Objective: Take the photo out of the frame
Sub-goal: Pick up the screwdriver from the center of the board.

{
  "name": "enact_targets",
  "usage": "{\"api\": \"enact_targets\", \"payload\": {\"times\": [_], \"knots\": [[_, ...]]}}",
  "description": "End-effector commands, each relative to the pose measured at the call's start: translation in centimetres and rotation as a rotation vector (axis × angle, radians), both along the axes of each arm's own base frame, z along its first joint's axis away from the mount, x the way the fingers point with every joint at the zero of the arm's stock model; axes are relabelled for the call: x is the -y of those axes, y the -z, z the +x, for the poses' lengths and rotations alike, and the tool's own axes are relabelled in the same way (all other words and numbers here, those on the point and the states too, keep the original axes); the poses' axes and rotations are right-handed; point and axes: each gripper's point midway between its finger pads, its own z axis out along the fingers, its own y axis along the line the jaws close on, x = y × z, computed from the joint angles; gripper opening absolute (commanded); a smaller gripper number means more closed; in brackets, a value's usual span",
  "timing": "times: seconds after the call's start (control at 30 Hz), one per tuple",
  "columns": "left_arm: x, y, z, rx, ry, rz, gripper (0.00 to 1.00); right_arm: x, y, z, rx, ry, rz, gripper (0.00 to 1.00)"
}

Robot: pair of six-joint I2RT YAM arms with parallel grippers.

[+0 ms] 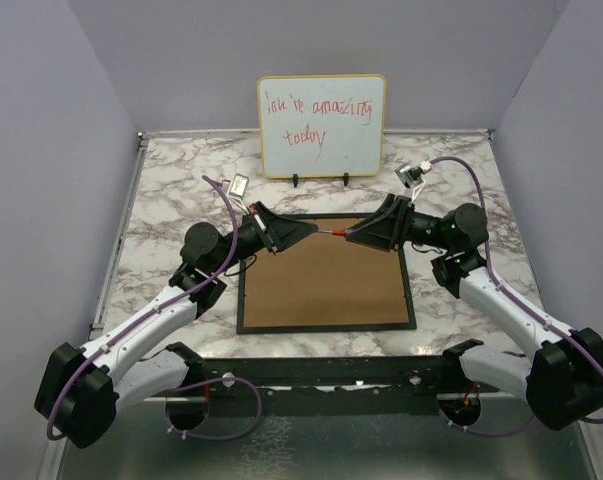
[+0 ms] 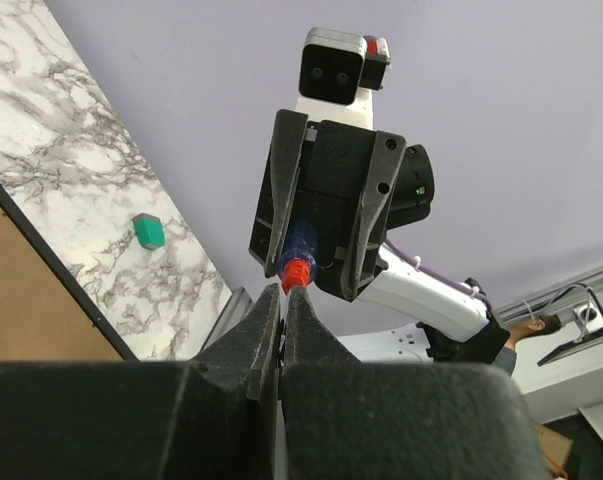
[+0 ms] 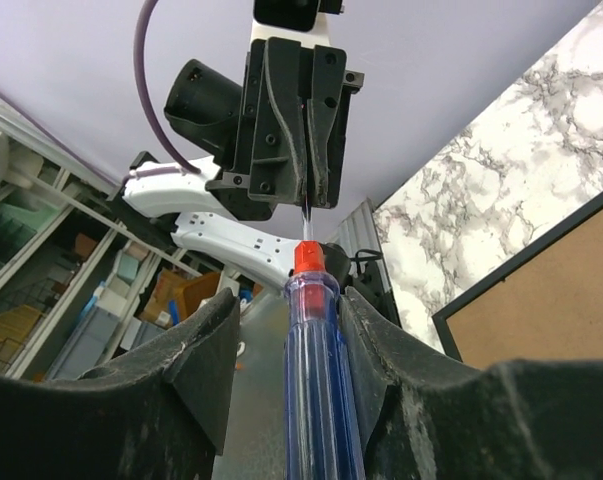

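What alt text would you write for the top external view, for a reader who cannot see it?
The left gripper and the right gripper face each other, a thin screwdriver spanning between them, above a black frame that lies on a marble table with its brown back panel up. A whiteboard with red handwriting stands behind.

The frame (image 1: 326, 326) is black, its back panel (image 1: 326, 280) plain brown. The table (image 1: 171, 190) is white marble with grey veins. At its far edge, the whiteboard (image 1: 322, 125) is white with red handwriting and a pale wood rim. The screwdriver (image 3: 316, 380) has a clear blue handle, red collar and silvery shaft. The left gripper (image 2: 283, 295) and right gripper (image 3: 289, 300) are black; the arms (image 1: 151, 325) are white with black joints, the cables (image 1: 231, 215) purple. A small piece (image 2: 149, 231) on the marble is green.
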Motion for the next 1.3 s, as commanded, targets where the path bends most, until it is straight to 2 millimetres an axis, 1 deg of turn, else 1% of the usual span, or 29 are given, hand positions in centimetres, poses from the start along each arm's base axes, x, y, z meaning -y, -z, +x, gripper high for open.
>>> {"api": "enact_targets", "payload": {"times": [0.0,0.03,0.2,0.27,0.3,0.33,0.37,0.43,0.47,0.5,0.53,0.57,0.6,0.63,0.67,0.7,0.73,0.77,0.8,0.9,1.0,1.1,1.13,1.17,1.27], "knots": [[0.0,-0.7,-0.3,0.023,0.008,-0.007,0.00,-0.1,-0.9,-0.6,0.034,-0.027,0.030,0.44],[-0.1,-0.7,-0.3,0.022,0.005,-0.008,0.00,-0.1,-0.9,-0.6,0.036,-0.029,0.028,0.41],[-0.4,-0.8,-0.1,0.024,-0.018,-0.016,0.00,-0.1,-0.6,-0.8,0.031,-0.034,0.019,0.36],[-0.5,-0.7,0.0,0.020,-0.027,-0.017,0.00,-0.1,-0.5,-0.8,0.027,-0.032,0.015,0.27],[-0.6,-0.7,0.0,0.020,-0.034,-0.020,0.00,-0.1,-0.5,-0.8,0.026,-0.030,0.013,0.26],[-0.6,-0.7,0.1,0.018,-0.041,-0.022,0.00,0.0,-0.4,-0.8,0.026,-0.029,0.013,0.23],[-0.7,-0.6,0.2,0.015,-0.047,-0.024,0.00,-0.1,-0.4,-0.7,0.027,-0.030,0.011,0.17],[-0.8,-0.6,0.2,0.016,-0.054,-0.025,0.00,0.0,-0.4,-0.7,0.030,-0.023,0.011,0.11],[-0.8,-0.6,0.2,0.015,-0.056,-0.025,0.00,0.0,-0.5,-0.6,0.034,-0.016,0.011,0.05],[-0.8,-0.6,0.2,0.017,-0.055,-0.024,0.00,0.0,-0.4,-0.4,0.031,-0.006,0.005,0.01],[-0.8,-0.6,0.1,0.018,-0.053,-0.023,0.00,0.0,-0.3,-0.2,0.028,0.005,-0.005,0.01],[-0.8,-0.4,0.1,0.016,-0.051,-0.019,0.03,0.0,-0.1,0.1,0.022,0.020,-0.019,0.01],[-0.8,-0.2,0.1,0.012,-0.051,-0.012,0.16,0.0,0.0,0.4,0.017,0.038,-0.035,0.00],[-0.8,0.1,0.2,0.008,-0.057,0.002,0.34,0.1,0.1,0.6,0.015,0.059,-0.053,0.00],[-0.9,0.7,0.4,-0.006,-0.071,0.028,0.55,0.2,0.5,1.0,0.003,0.086,-0.078,0.00],[-1.2,1.4,0.7,-0.018,-0.097,0.066,0.70,0.3,0.9,1.5,-0.016,0.119,-0.112,0.01],[-1.6,2.4,1.2,-0.045,-0.137,0.119,0.85,0.5,1.7,2.1,-0.046,0.162,-0.151,0.01],[-2.2,3.6,1.7,-0.063,-0.183,0.178,0.96,0.8,2.4,2.6,-0.057,0.198,-0.189,0.01],[-2.9,4.7,2.1,-0.087,-0.228,0.239,0.99,1.1,3.1,2.8,-0.071,0.225,-0.218,0.00],[-5.5,8.2,2.7,-0.173,-0.352,0.418,0.99,2.4,5.4,3.4,-0.126,0.335,-0.302,0.01],[-9.0,12.4,2.5,-0.305,-0.486,0.586,0.99,3.8,8.1,3.8,-0.200,0.428,-0.394,0.01],[-12.2,16.7,1.5,-0.443,-0.586,0.728,0.99,5.0,10.4,4.3,-0.298,0.500,-0.476,0.00],[-13.0,17.9,1.1,-0.480,-0.605,0.761,0.99,5.1,11.3,4.3,-0.330,0.497,-0.508,0.01],[-13.5,18.9,0.7,-0.509,-0.614,0.786,0.99,5.0,12.3,3.9,-0.371,0.466,-0.556,0.01],[-14.1,21.0,-0.3,-0.562,-0.620,0.803,0.99,3.9,14.1,3.2,-0.405,0.380,-0.649,0.00]]}}
